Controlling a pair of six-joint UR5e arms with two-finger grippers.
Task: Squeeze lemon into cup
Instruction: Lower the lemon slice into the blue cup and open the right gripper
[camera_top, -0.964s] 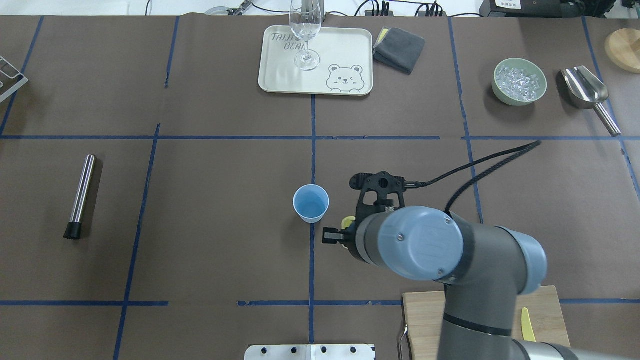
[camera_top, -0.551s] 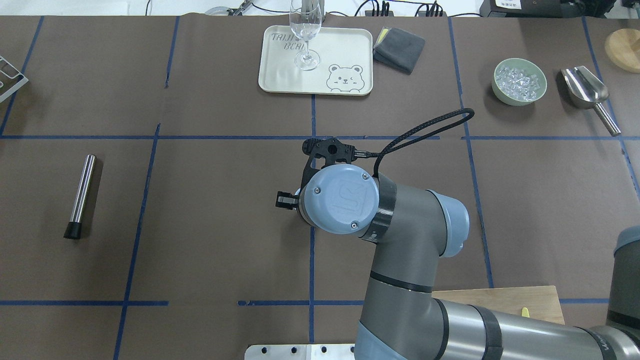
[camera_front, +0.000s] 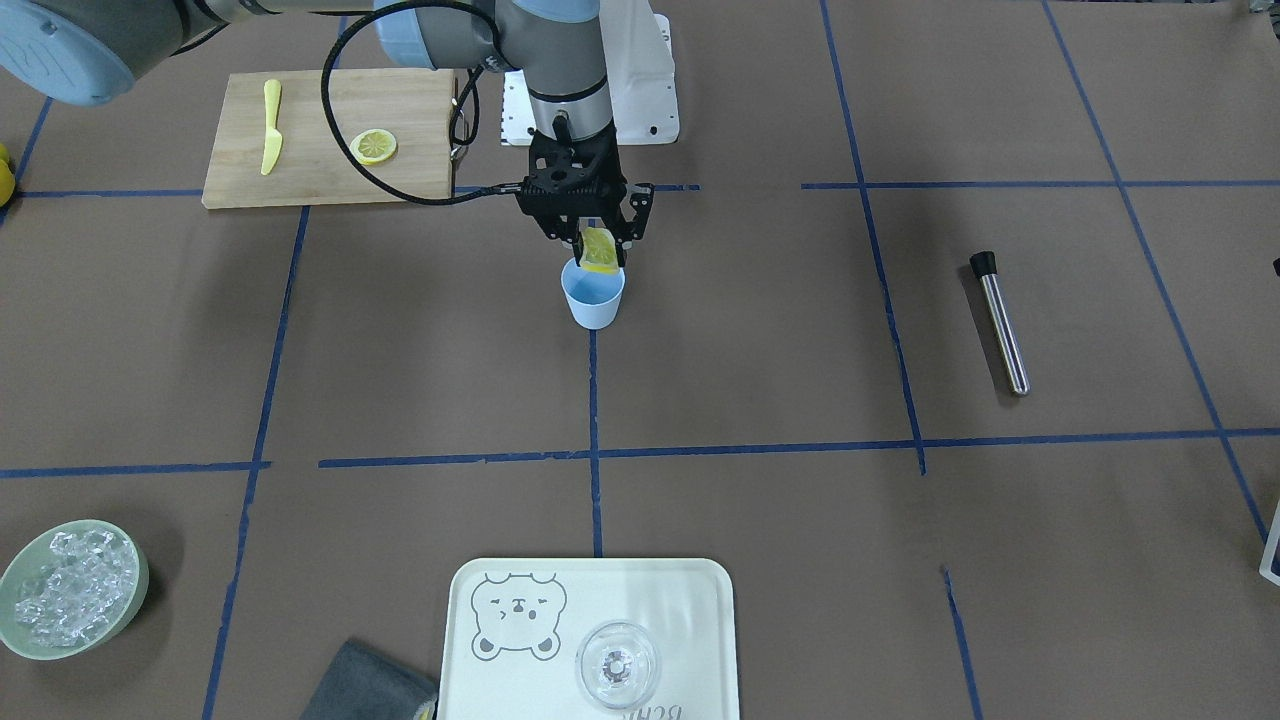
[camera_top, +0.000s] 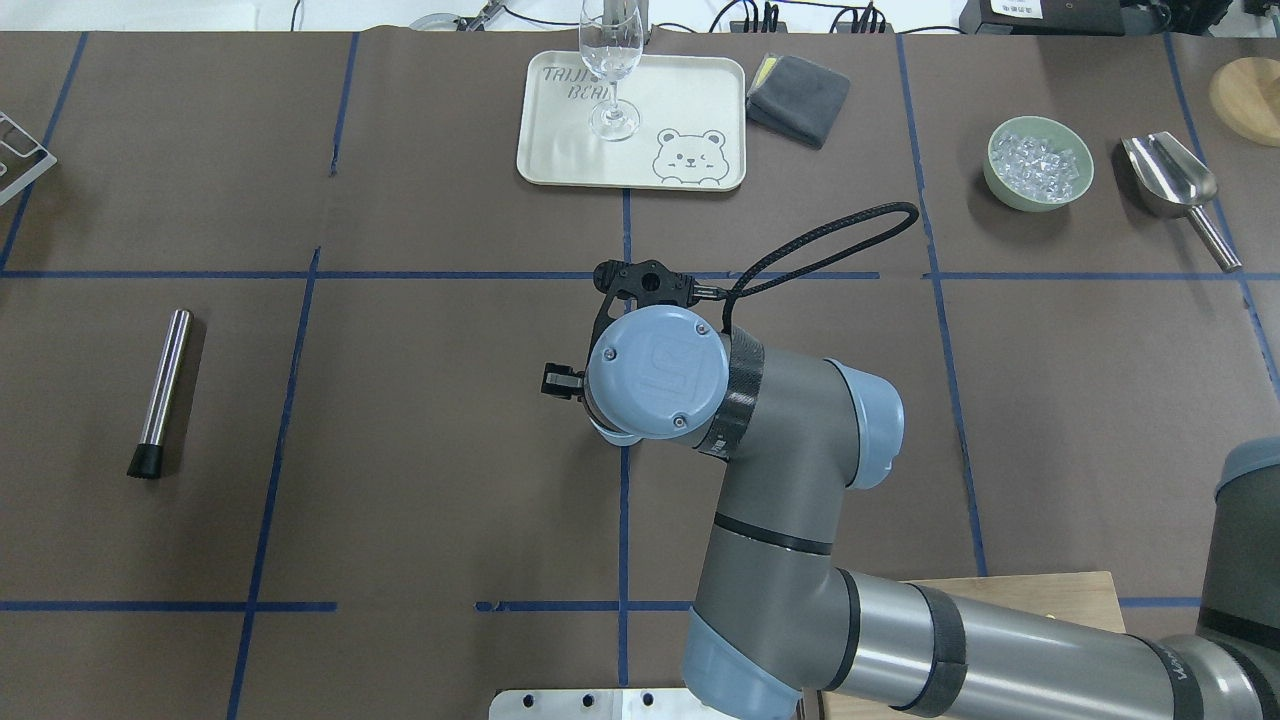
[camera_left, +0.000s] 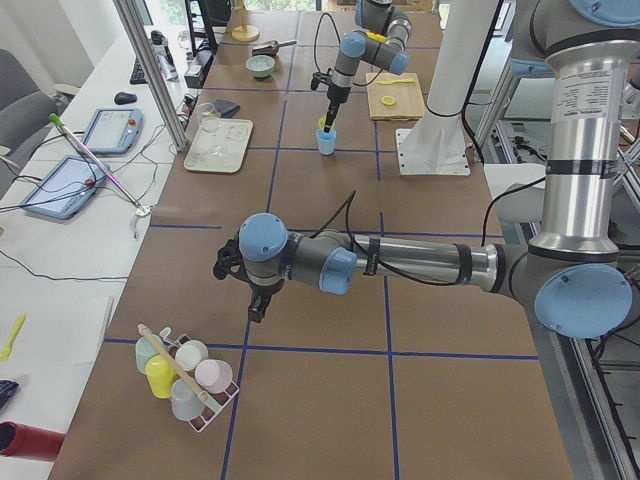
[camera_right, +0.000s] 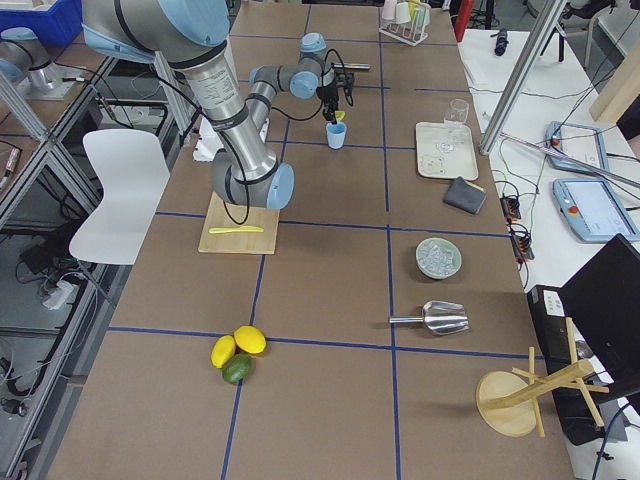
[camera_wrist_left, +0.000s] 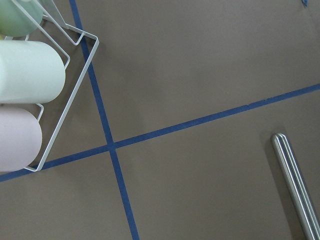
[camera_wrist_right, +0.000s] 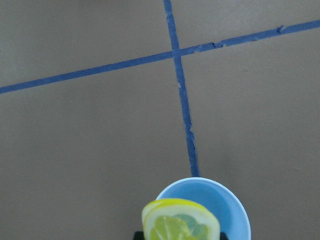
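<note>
While the lemon hangs right over the cup, the squeeze itself looks not done yet.
Your right gripper has its fingers pinching the slice: pale segmented face, bright yellow rind. I can't spot juice in the light-blue cup on the bench. Left gripper fingers: can't tell.

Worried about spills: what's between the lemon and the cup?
Nothing. In the front-facing view the lemon, in the right gripper, hangs just above the cup.
</note>
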